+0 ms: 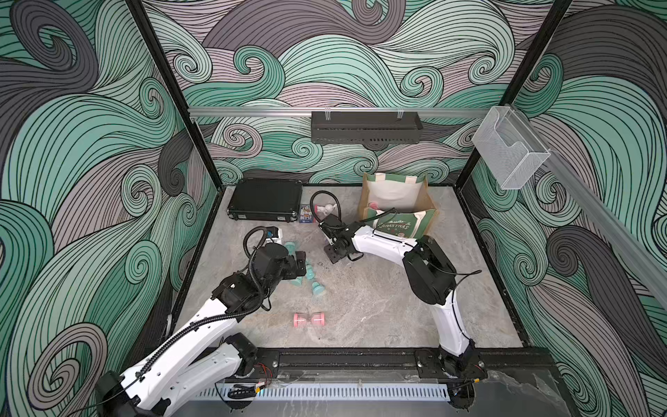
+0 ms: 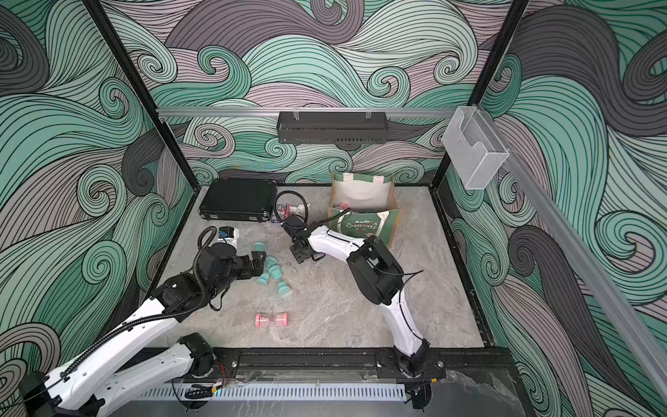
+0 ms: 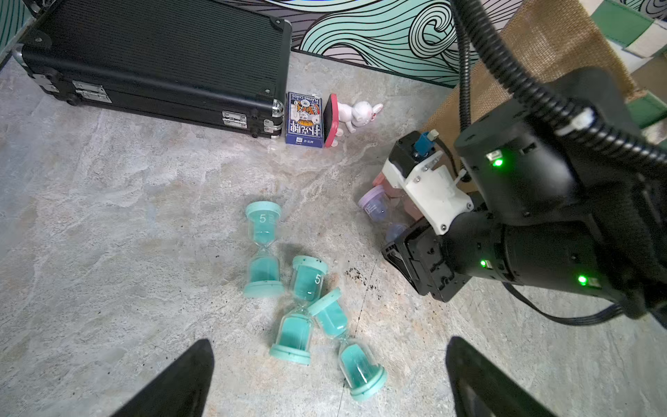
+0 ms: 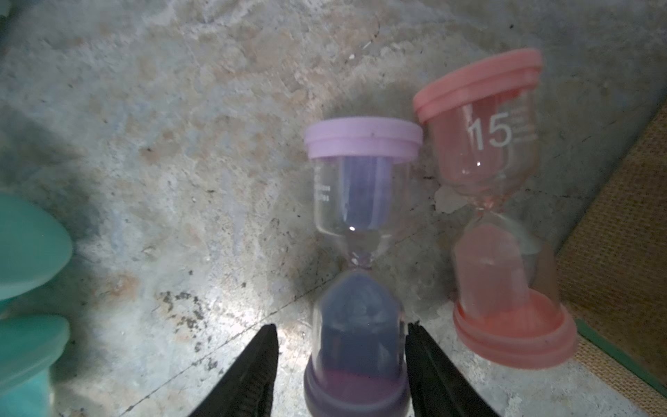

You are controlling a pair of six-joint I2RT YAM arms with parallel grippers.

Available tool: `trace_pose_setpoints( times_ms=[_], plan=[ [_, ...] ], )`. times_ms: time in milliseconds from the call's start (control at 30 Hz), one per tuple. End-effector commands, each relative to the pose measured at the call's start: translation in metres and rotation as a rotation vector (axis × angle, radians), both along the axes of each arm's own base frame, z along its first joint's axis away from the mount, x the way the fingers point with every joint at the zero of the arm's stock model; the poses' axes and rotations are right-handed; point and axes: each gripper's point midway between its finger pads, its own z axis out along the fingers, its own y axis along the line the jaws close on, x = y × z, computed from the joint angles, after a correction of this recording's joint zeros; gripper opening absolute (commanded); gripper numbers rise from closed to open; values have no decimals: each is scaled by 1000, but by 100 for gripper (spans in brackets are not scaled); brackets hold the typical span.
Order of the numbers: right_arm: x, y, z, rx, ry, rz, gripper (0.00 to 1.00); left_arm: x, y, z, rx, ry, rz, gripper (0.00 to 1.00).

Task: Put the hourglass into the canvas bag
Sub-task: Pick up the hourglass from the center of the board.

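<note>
— So, what's showing on the left?
— Your left gripper is hanging with its fingers spread wide and nothing between them, above the teal hourglasses. Three of those are lying on the table in the left wrist view, two of them touching. Behind them the black case is sitting flat by the back wall.
— And toward the middle?
— A pink hourglass is lying on its side near the front edge, well apart from both of your grippers. At the back, a blue card box is resting just beside the case, with a white rabbit figure next to it.
— What's the right gripper doing?
— Your right gripper is straddling the lower bulb of the purple hourglass on the table. One finger looks to be pressing against the glass, while a sliver of table is showing between the other finger and the bulb. So you're bracketing it loosely, not clamping it.
— And right of that?
— A salmon hourglass marked 15 is sitting just beside the purple one, near the tan side of the canvas bag. The bag is standing open at the back right, its green Christmas front facing the front edge.
</note>
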Motion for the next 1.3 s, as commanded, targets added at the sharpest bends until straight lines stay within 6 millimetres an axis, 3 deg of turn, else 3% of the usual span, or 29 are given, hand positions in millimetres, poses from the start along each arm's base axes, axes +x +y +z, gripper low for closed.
trace_pose_setpoints(
  times_ms=[0,433,667,967,1267],
  plan=[
    [-7,-8,-23,-42,37,-17,58,4,0,3,-14,-9,18,99],
    [-9,-11,-37,-55,45,-37,51,7,-6,4,-29,-6,2,99],
    [-4,-7,-23,-34,16,-28,43,7,-4,7,-23,-13,9,99],
    [-2,0,33,57,-46,-25,33,7,-3,18,-31,-35,10,99],
    [-11,1,130,232,-140,-26,29,3,-6,55,-93,-105,-23,99]
  ],
)
